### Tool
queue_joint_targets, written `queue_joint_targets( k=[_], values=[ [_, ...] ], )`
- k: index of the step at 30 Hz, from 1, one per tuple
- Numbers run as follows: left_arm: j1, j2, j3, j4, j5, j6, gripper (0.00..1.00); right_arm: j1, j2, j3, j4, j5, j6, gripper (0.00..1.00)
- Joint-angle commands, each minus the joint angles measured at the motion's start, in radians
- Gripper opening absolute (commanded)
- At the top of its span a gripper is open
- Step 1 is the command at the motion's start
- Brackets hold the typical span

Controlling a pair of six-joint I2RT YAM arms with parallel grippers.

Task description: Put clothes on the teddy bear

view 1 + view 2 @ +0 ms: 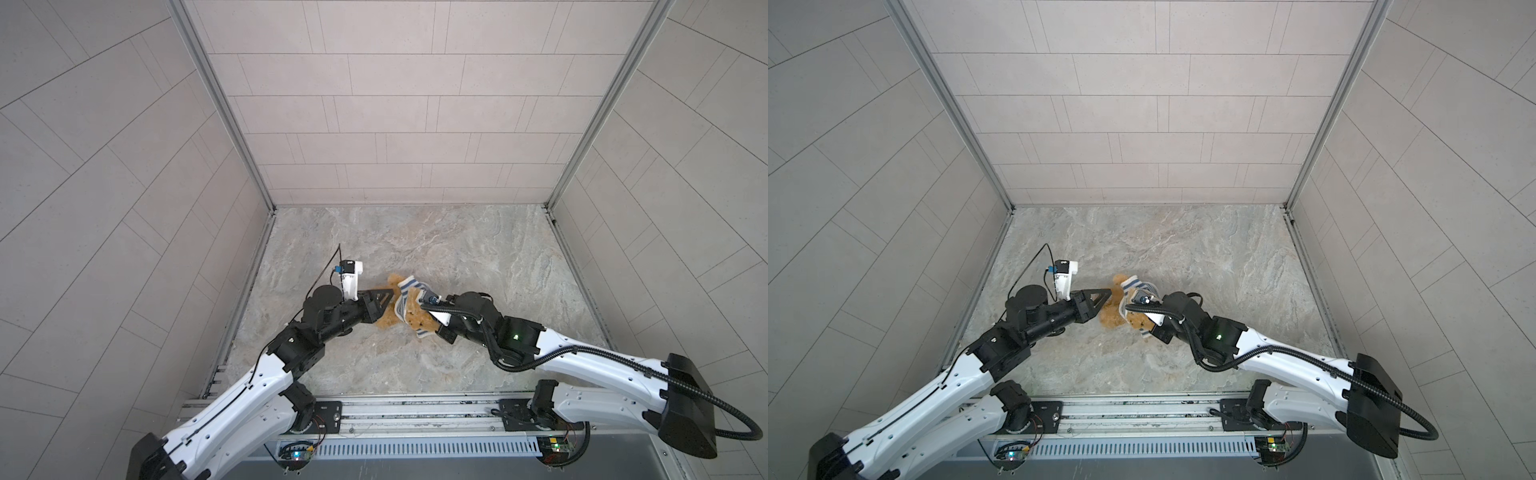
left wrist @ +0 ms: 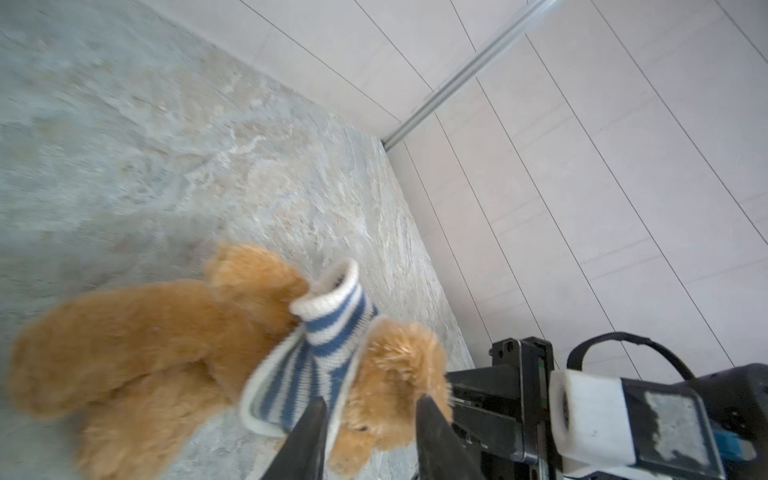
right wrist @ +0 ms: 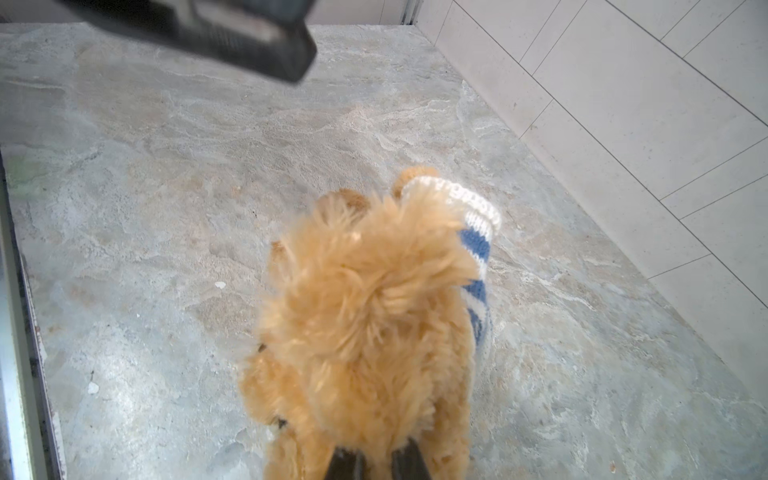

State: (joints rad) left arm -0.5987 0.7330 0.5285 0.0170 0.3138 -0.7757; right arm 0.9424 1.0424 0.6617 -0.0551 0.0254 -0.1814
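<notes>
Slip risk: my right gripper (image 3: 376, 451) pinches just fur on the teddy bear (image 3: 357, 332), at its tips.
My left gripper (image 2: 370, 401) is spread astride the striped shirt (image 2: 328, 332) hem; a tug may pull that fur free.

Shirt (image 1: 409, 286) partly over teddy bear (image 1: 415, 318) — on table (image 1: 457, 257).
</notes>
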Motion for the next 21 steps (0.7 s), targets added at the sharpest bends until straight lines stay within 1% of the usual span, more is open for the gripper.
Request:
queue_joint_targets(
  k=[1,4,7,10,14,17,21],
  values=[
    [0.045,-0.019,-0.072,-0.017,0.052,0.006,0.33,-0.014,-0.070,-0.034,0.087,-0.080,-0.136,0.00],
    [0.066,0.003,-0.131,0.070,0.085,-0.039,0.28,-0.016,-0.125,-0.089,0.121,-0.120,-0.197,0.00],
    [0.064,0.054,-0.147,0.136,0.121,-0.048,0.26,-0.016,-0.153,-0.117,0.142,-0.152,-0.231,0.00],
    [0.050,0.101,-0.148,0.185,0.150,-0.040,0.26,-0.017,-0.146,-0.119,0.139,-0.191,-0.243,0.00],
    [0.004,0.165,-0.136,0.220,0.167,-0.014,0.29,-0.017,-0.135,-0.117,0.147,-0.250,-0.255,0.00],
    [-0.028,0.197,-0.128,0.246,0.168,0.002,0.30,-0.018,-0.134,-0.116,0.152,-0.272,-0.256,0.00],
    [-0.043,0.217,-0.124,0.270,0.172,0.011,0.31,-0.018,-0.129,-0.103,0.131,-0.289,-0.262,0.00]
  ],
)
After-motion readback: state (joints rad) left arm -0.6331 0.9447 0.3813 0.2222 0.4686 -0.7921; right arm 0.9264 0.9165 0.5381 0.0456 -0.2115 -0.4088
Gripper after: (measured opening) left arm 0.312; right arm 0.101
